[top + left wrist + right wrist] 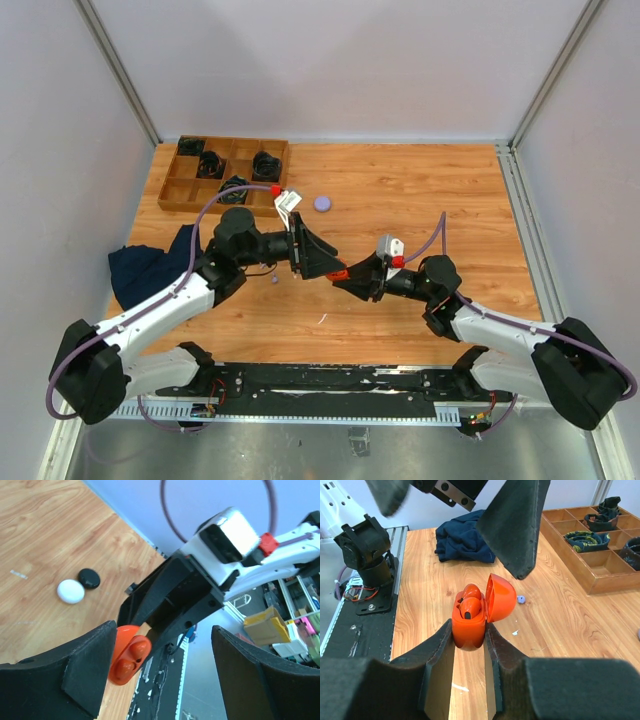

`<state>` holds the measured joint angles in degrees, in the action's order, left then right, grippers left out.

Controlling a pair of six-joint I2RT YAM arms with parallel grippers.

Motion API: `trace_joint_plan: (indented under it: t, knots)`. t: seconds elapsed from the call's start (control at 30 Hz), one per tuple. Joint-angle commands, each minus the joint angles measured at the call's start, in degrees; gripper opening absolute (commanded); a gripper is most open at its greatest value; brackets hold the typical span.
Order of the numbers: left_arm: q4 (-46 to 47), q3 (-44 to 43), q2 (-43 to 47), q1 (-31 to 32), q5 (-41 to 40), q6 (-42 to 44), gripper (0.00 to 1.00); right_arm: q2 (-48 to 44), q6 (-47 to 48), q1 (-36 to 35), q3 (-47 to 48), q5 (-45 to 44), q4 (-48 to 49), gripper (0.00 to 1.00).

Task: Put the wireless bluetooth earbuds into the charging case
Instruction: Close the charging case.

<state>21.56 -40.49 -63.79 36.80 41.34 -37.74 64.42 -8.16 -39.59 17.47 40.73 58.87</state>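
I see a wood-grain tabletop [420, 190] boxed in by plain pale walls [340, 60] at the back and on both sides, with metal frame posts [118, 70] running up the rear corners. The light is even and soft, throwing only faint shadows on the wood. Past the table's near edge, my left wrist view catches cluttered shelving [292, 605] with yellow boxes [262, 622].

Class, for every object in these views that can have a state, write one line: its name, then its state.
orange charging case: lid open, gripped at its sides
orange earbuds: seated in the case
right gripper: shut on the case
left gripper: open, empty
purple earbud: loose on the table
dark patterned cloths: rolled up, in tray compartments
blue cloth: crumpled
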Motion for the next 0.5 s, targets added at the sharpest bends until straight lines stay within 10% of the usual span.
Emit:
trace_joint_plan:
  t: [0.0, 0.47]
  knots:
    - [-6.08, -0.44, 0.66, -0.63, -4.89, 2.13, 0.82, -0.54, -1.24, 0.76, 1.69, 0.93, 2.18, 0.1]
    - [-3.72, 0.33, -1.98, -0.76, 2.02, 0.77, 0.79, -0.26, -1.47, 0.88, 1.34, -0.22, 3.77, 0.1]
